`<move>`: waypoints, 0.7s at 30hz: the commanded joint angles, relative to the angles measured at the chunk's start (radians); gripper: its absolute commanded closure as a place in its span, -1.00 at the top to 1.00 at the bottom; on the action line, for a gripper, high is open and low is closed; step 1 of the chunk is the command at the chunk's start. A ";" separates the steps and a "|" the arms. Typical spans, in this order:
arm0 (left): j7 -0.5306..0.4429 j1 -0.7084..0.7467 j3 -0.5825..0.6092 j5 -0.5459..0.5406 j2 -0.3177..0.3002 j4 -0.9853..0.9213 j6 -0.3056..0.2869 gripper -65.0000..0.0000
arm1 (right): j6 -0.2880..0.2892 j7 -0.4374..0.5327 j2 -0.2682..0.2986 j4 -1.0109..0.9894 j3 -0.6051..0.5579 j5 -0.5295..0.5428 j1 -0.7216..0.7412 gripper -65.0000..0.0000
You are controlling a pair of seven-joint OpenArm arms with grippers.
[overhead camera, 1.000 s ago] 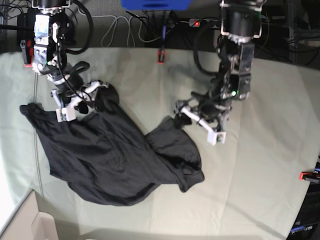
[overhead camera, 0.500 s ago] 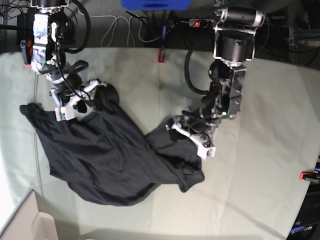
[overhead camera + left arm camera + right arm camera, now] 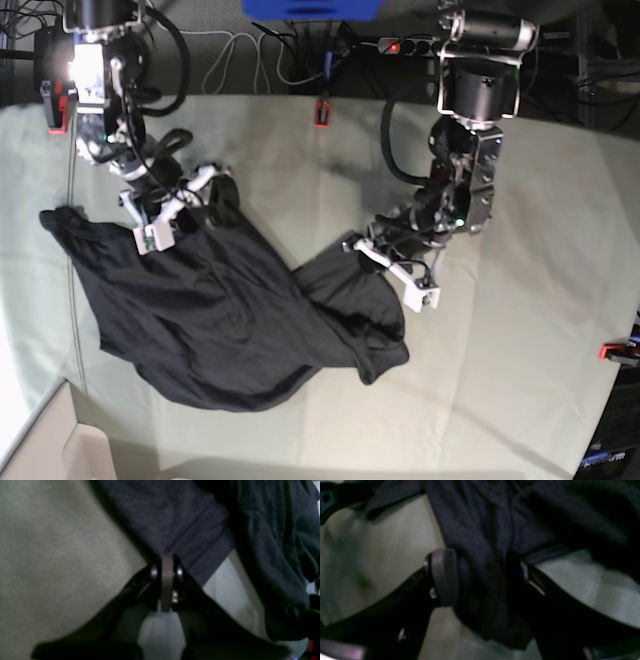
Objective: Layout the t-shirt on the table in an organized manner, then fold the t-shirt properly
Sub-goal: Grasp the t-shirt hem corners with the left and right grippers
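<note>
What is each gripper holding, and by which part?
Left gripper is shut on the t-shirt, pinching its edge. Right gripper has a bunched fold of it between wide jaws.

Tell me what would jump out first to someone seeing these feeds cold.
The crumpled dark t-shirt, heaped left of centre on the pale table. Both arms are at it: the left gripper is pinched shut on the edge of the shirt's right-hand lobe, and the right gripper has a thick bunch of cloth between wide-set jaws at the heap's upper left.
</note>
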 commanded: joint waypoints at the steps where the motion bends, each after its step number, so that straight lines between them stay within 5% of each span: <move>1: 0.001 -0.011 -0.001 0.007 -0.014 0.024 0.012 -1.00 | 0.008 0.019 0.011 0.000 0.003 0.009 0.013 -0.01; 5: 0.001 -0.004 -0.003 0.007 -0.022 0.067 0.012 -1.00 | 0.008 0.019 0.032 -0.006 -0.006 0.009 0.009 -0.15; 10: 0.001 -0.004 -0.003 0.007 -0.062 0.121 0.012 -1.00 | 0.008 0.019 0.040 0.075 0.000 0.009 -0.042 -0.97; 17: 0.004 -0.002 -0.007 0.007 -0.198 0.284 0.018 -1.00 | 0.008 0.019 0.083 0.307 0.009 0.010 -0.134 -1.00; 21: 0.009 0.007 -0.122 0.007 -0.251 0.353 0.014 -1.00 | 0.008 0.019 0.086 0.457 0.126 0.012 -0.171 -1.00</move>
